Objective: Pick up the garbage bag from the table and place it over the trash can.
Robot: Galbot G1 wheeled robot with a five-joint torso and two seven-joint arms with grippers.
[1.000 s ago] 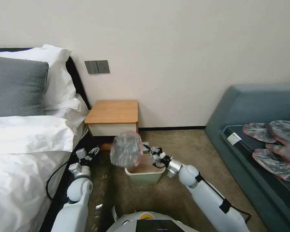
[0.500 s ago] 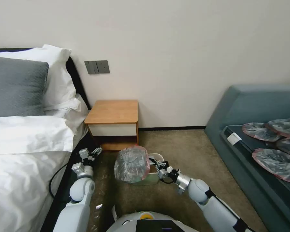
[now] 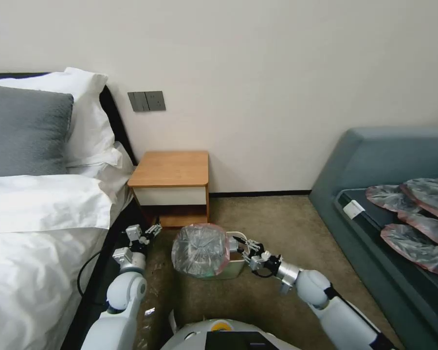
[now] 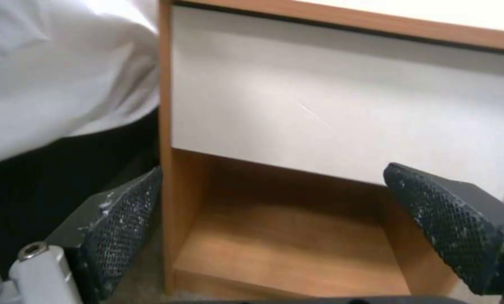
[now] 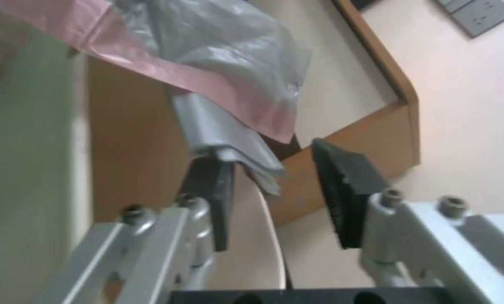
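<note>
1. Garbage bag (image 3: 199,250) draped over the left part of the trash can (image 3: 231,267), on the floor near the table (image 3: 172,169).
2. Right gripper (image 3: 242,245) just right of the bag, jaws apart; bag touches one finger (image 5: 209,185), not clamped.
3. Left gripper (image 3: 148,232) parked by the bed, jaws wide, holding nothing.

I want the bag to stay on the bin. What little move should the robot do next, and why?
Probably ease the right gripper back from the bin: its jaws stand open, and the bag already lies over the bin, one fold touching a jaw. The left gripper waits open by the table.
</note>
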